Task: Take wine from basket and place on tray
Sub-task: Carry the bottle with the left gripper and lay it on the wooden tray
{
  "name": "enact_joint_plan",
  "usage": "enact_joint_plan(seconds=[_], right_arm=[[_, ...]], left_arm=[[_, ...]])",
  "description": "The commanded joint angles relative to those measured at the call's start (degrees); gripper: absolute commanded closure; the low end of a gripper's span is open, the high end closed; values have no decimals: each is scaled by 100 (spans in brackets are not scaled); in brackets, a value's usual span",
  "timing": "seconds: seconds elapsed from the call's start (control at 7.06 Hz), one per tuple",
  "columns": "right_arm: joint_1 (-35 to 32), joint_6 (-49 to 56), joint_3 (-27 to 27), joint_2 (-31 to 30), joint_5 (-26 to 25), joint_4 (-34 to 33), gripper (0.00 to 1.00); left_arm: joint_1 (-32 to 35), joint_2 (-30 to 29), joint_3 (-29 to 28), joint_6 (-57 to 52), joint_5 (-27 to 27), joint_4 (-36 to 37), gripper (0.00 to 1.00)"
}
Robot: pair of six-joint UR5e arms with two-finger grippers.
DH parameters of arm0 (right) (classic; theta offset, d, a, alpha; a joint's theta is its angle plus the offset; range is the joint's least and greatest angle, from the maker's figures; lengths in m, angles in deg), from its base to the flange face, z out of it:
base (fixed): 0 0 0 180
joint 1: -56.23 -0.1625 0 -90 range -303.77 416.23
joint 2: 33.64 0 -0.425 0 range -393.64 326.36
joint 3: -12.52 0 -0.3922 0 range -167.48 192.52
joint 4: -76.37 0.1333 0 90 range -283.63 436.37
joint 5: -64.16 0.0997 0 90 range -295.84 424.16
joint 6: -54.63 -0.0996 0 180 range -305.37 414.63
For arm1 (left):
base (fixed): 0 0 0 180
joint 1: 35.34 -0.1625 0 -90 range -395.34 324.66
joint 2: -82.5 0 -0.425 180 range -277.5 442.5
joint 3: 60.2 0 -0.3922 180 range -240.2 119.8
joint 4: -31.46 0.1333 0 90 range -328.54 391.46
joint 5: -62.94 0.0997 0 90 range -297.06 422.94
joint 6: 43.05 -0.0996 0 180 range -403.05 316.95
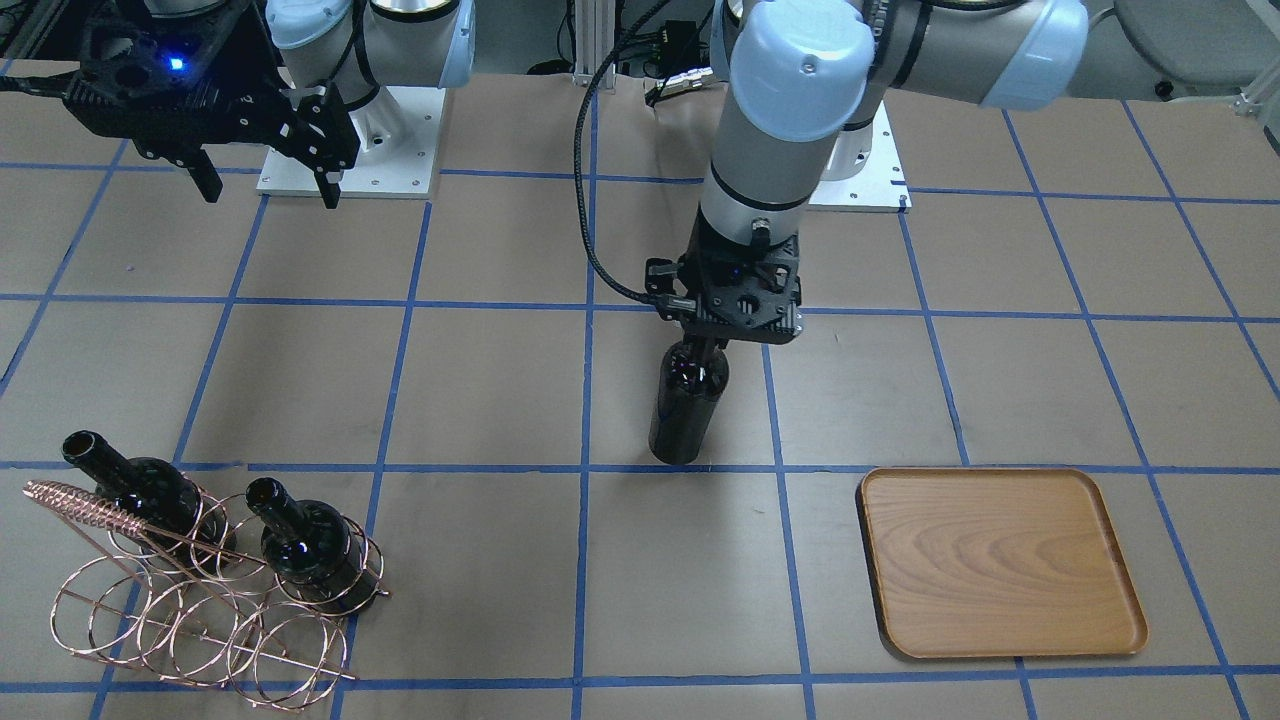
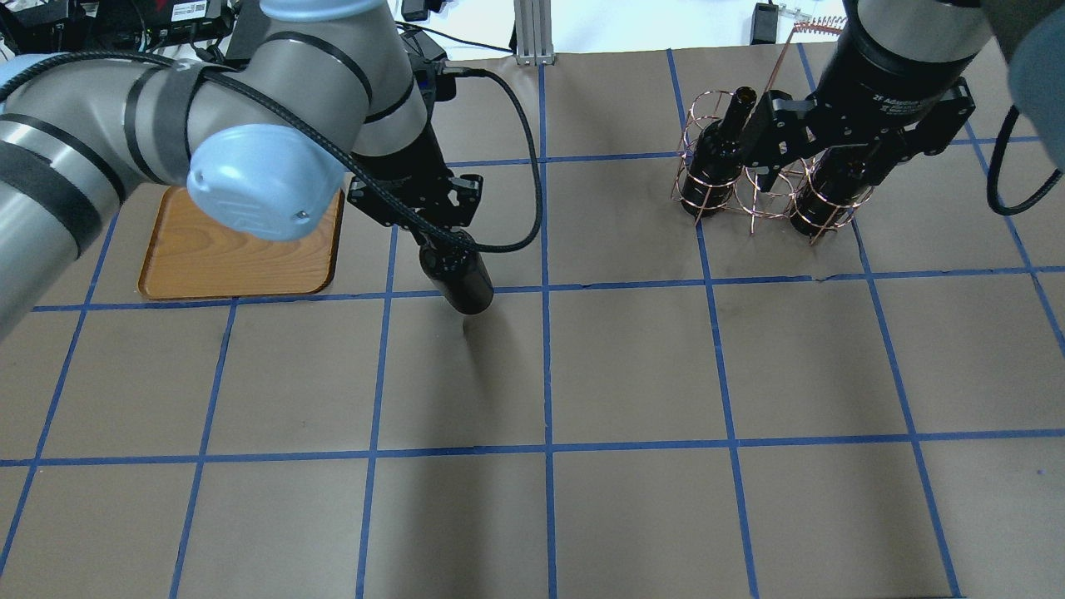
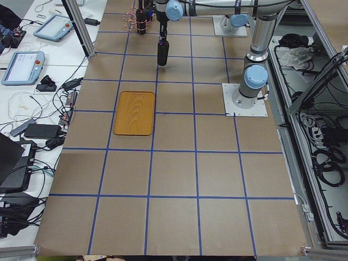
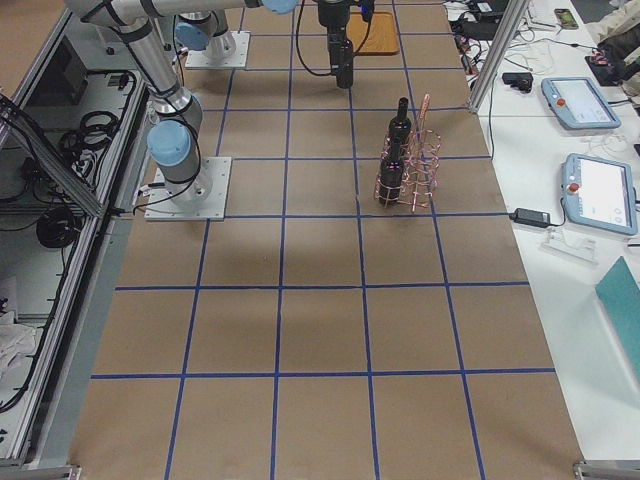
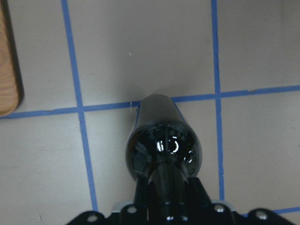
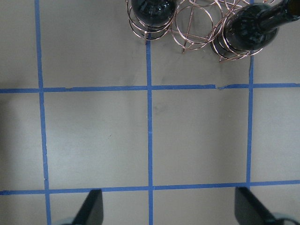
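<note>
My left gripper (image 1: 706, 350) is shut on the neck of a dark glossy wine bottle (image 1: 686, 405) and holds it upright over the table's middle, beside the tray. The left wrist view shows the bottle (image 5: 161, 140) hanging below the gripper over a blue tape line. The wooden tray (image 1: 1000, 562) lies flat and bare. The copper wire basket (image 1: 200, 610) holds two more bottles, one (image 1: 135, 485) behind the coiled handle and one (image 1: 310, 545) beside it. My right gripper (image 1: 270, 192) is open and empty, raised on the robot's side of the basket (image 6: 192, 23).
The brown table (image 1: 500, 380) is marked with a grid of blue tape lines. Both arm bases stand on white plates (image 1: 350, 160) at the robot's edge. A black cable (image 2: 524, 166) loops from the left wrist.
</note>
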Motion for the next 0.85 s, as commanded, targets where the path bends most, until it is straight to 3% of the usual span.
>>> enact_joint_plan(seconds=[0.0, 0.14, 0.71], right_arm=[[0, -6, 0, 0, -7, 0, 0], [0, -6, 0, 0, 2, 0, 0], [0, 3, 0, 0, -6, 0, 0]], left_arm=[[-1044, -113, -200, -1024, 15, 344, 92], [-1598, -183, -262, -1839, -3, 415, 92], [-3113, -544, -561, -3137, 173, 415, 91]])
